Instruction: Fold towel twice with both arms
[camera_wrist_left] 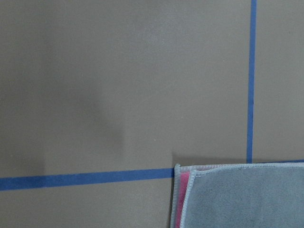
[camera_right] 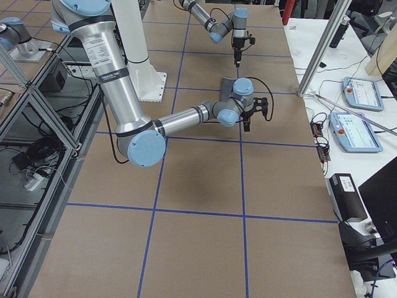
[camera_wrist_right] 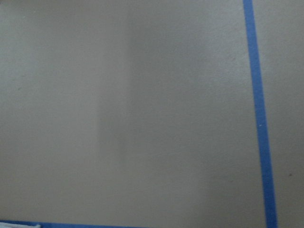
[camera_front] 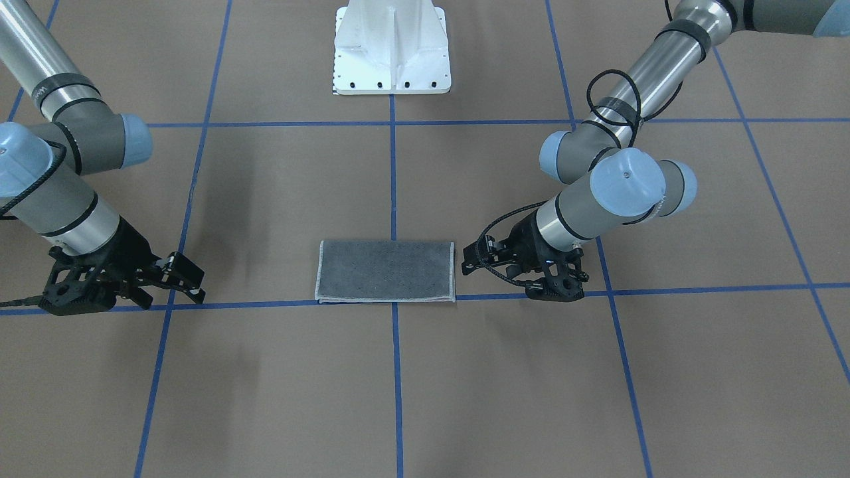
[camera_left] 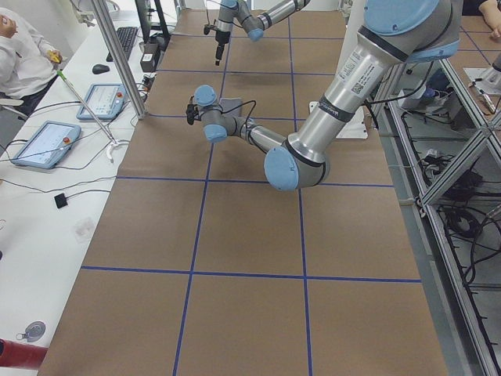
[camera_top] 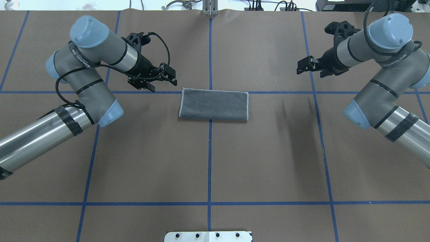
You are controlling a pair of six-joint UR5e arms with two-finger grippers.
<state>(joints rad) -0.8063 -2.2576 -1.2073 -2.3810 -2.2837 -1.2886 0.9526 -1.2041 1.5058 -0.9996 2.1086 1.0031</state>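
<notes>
Towel point(camera_top: 213, 104) lay folded once, I judged; second fold remained. Left claw point(camera_top: 164, 81) and right claw point(camera_top: 301, 66) gaped, empty.

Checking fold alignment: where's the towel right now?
Overhead view: the towel lies flat mid-table, grey face up, straddling the centre blue tape line, with the left gripper just off its left end and the right gripper farther away.
</notes>
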